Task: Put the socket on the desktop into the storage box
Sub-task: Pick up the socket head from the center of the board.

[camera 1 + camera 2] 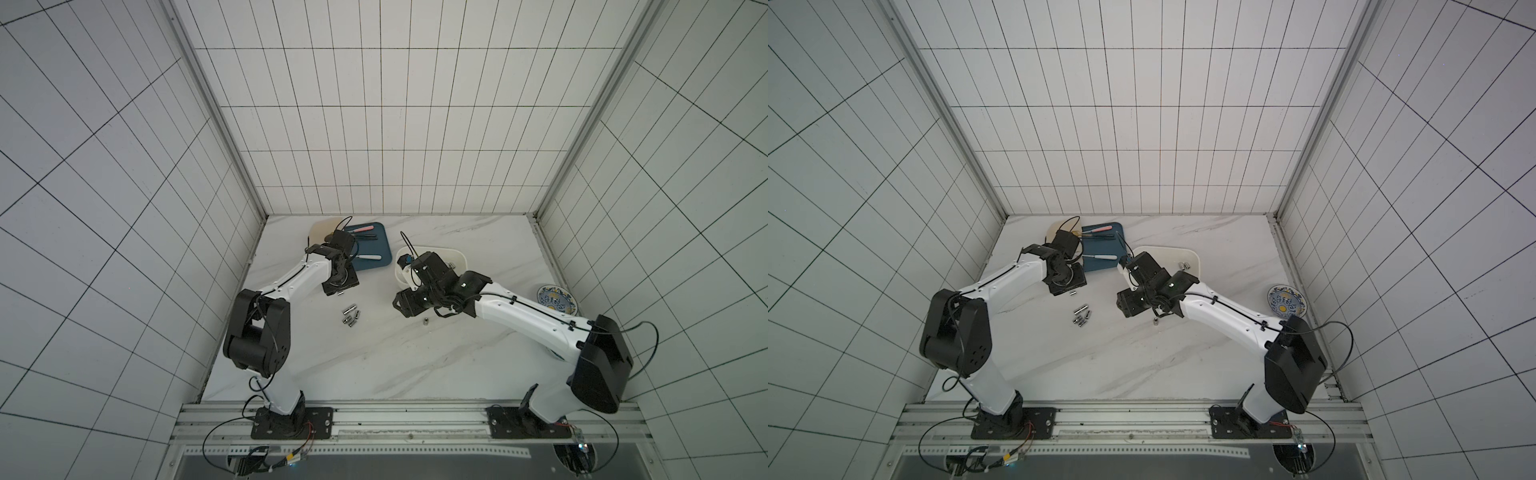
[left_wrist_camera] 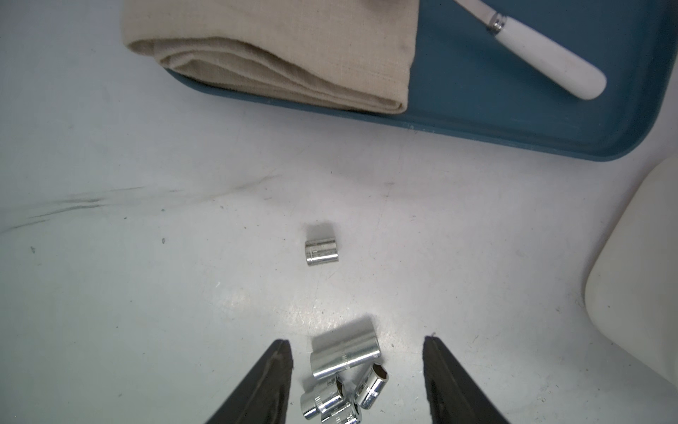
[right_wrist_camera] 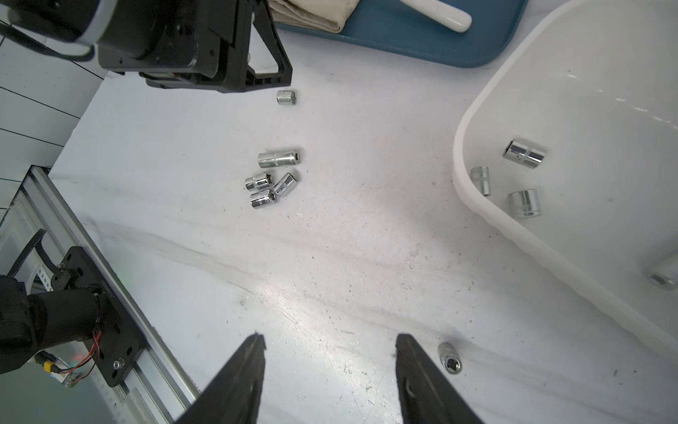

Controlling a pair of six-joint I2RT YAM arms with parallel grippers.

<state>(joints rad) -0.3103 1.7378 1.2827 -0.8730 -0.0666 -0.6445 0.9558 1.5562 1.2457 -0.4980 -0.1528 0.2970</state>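
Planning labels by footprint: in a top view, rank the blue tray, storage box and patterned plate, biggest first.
1. blue tray and storage box: they look alike, and the arms hide part of each.
2. patterned plate: smallest.

This is a robotics lab test cell: grid-lined white panels point(image 1: 395, 124) in aluminium framing point(image 1: 220, 124) wall in a marble-look tabletop point(image 1: 374, 365). Two robot arms point(image 1: 286, 278) are bolted to an aluminium rail point(image 1: 415, 419) with bare wiring point(image 3: 91, 354), well back from the fingers point(image 3: 238, 374) of the right gripper point(image 3: 330, 339). Loose sockets point(image 3: 273, 180) lie ahead of those fingers.
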